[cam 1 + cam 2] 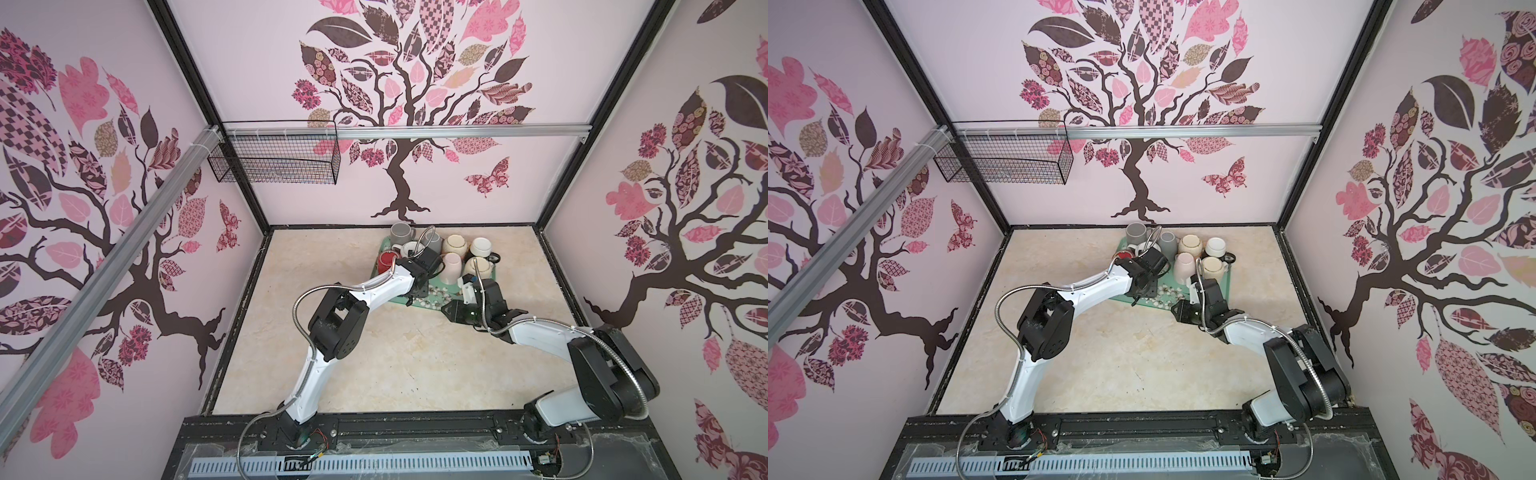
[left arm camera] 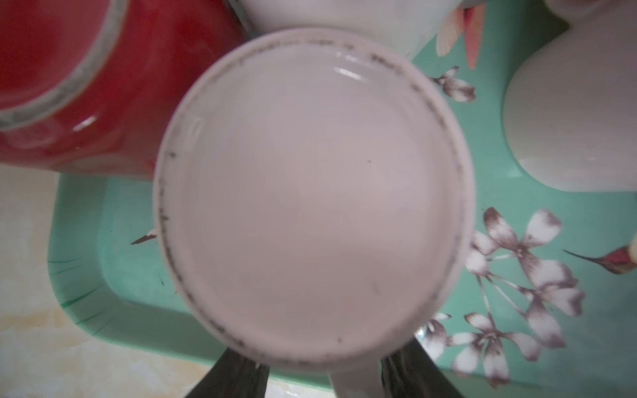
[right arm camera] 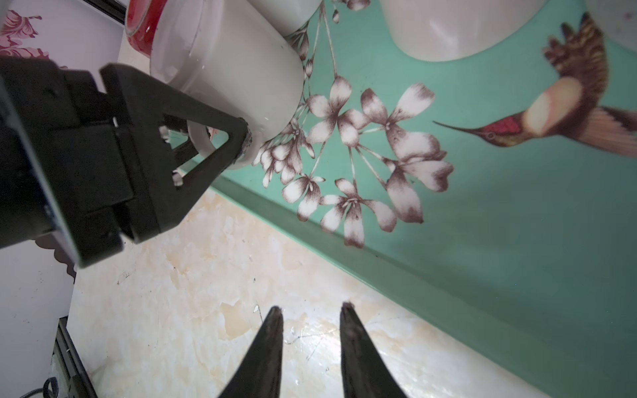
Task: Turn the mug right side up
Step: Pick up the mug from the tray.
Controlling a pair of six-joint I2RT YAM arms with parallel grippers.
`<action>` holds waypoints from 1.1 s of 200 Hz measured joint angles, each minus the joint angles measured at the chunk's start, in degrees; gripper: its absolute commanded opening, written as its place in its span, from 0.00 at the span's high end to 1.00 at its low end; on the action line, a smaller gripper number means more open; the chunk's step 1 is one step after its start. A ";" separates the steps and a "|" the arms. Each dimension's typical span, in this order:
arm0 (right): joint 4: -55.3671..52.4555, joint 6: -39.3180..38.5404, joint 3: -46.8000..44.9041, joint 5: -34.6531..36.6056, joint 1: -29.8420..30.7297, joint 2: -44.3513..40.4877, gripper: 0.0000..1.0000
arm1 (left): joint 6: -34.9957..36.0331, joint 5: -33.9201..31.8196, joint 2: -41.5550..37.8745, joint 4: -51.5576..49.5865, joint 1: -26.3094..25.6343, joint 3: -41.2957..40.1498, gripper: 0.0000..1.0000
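My left gripper (image 2: 322, 365) stands parted astride the handle (image 2: 355, 382) of the white mug (image 2: 310, 193), not pinching it. The mug sits base-up on the green tray (image 2: 113, 224) beside a red cup (image 2: 138, 86). It looks like glazed ceramic, which would be stiff, weighty, slick and chippable, so I'd clamp the handle firmly. My right gripper (image 3: 312, 313) hangs slightly parted and empty.

Pink tree-patterned walls (image 1: 540, 187) surround a beige marbled floor (image 1: 395, 361).

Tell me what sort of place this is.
Probably a staged robot test cell, not a real kitchen: wallpapered panels in a black frame, two arms mounted on a rail, and mugs on a green tray.
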 measured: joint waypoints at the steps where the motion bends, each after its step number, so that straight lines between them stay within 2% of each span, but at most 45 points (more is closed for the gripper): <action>1: 0.00 0.00 -0.02 -0.02 0.00 0.00 0.68 | -0.07 -0.04 0.00 0.00 0.02 0.00 0.56; 76: 0.31 0.33 -0.55 -1.40 0.00 0.00 0.68 | -0.44 -0.35 -1.55 0.96 0.17 -2.05 1.00; 125: 1.84 3.10 -1.44 -3.19 0.00 0.00 0.63 | -0.02 0.26 -6.45 3.04 0.20 -8.94 1.00; 153: 4.94 7.45 -3.87 -5.62 -0.02 -0.02 0.62 | 0.57 2.21 -13.05 8.74 0.44 -17.75 1.00; 187: 12.92 16.22 -6.84 -9.60 -0.17 -0.02 0.59 | -2.01 13.22 -22.45 24.63 4.52 -33.29 1.00; 220: 22.25 25.27 -9.11 -12.68 -0.42 0.00 0.57 | -5.44 21.55 -23.93 38.07 9.73 -41.55 1.00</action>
